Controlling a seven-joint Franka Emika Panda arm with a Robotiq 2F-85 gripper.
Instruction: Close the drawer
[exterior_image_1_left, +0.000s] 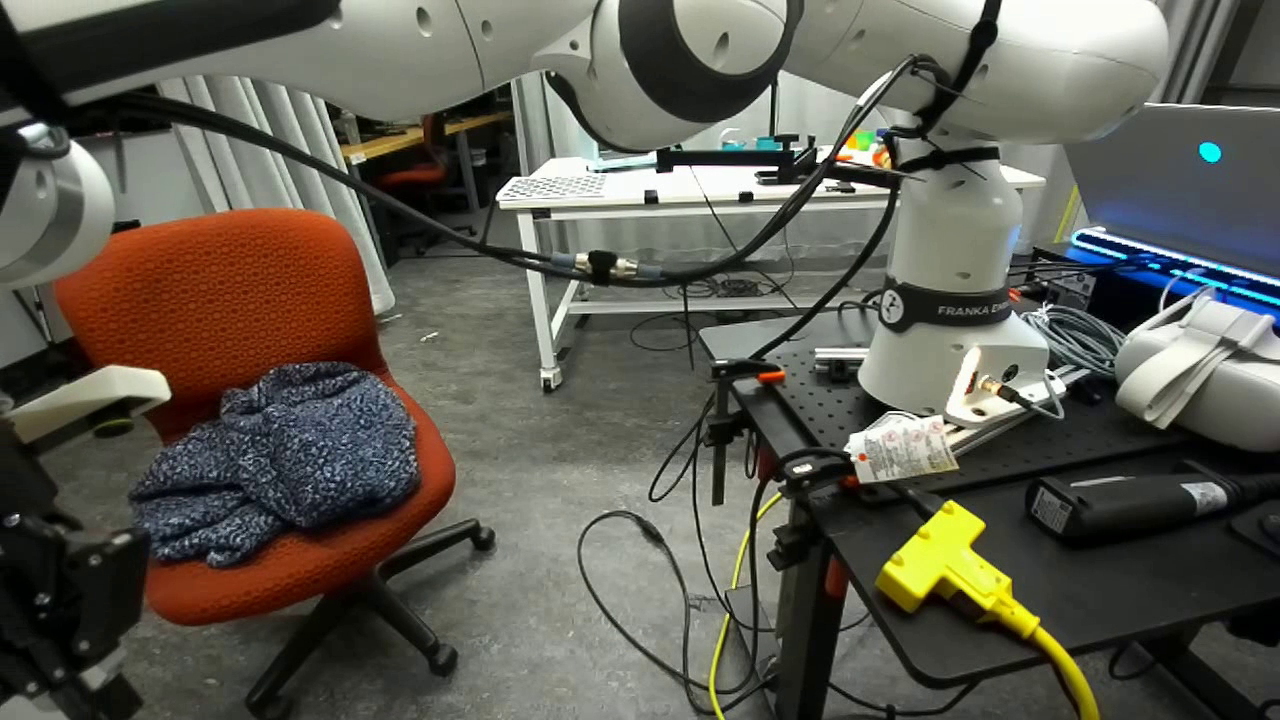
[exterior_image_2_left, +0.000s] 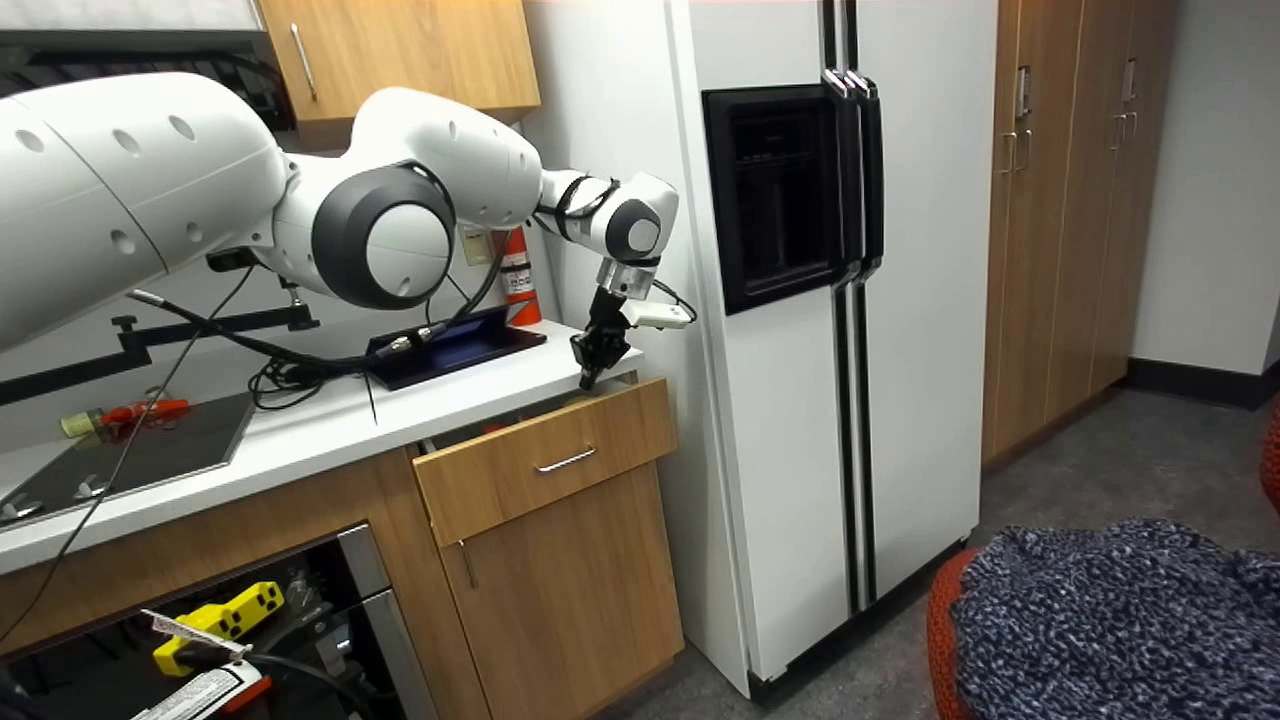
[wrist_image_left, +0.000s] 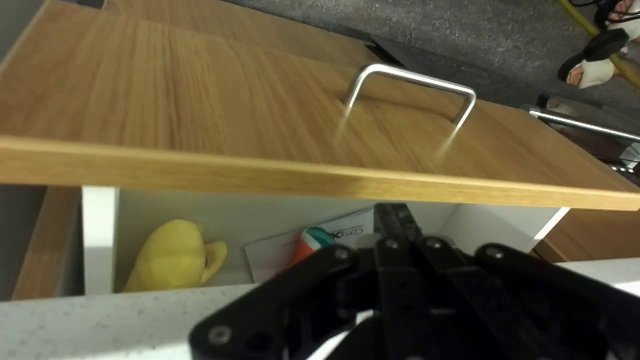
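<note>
The drawer (exterior_image_2_left: 510, 478) stands partly pulled out under the white counter, with a wood front and a metal handle (exterior_image_2_left: 566, 460). The wrist view shows the drawer (wrist_image_left: 225, 115) from above, its front's top edge running across the picture and its inside pale. My gripper (exterior_image_2_left: 586, 380) points down over the gap between counter and drawer front. In the wrist view the fingers of my gripper (wrist_image_left: 392, 206) are together, with nothing seen between them. The tips lie just inside the front panel; whether they touch it I cannot tell. The drawer does not show in the exterior view with the chair.
Inside the drawer are a yellow object (wrist_image_left: 172, 257), a white printed sheet or box (wrist_image_left: 267, 255) and a red-green item (wrist_image_left: 315, 239). The counter edge (wrist_image_left: 125, 320) is close under the gripper. A fridge (exterior_image_2_left: 780, 450) stands beside the drawer. A red chair (exterior_image_1_left: 230, 270) holds a dark cloth.
</note>
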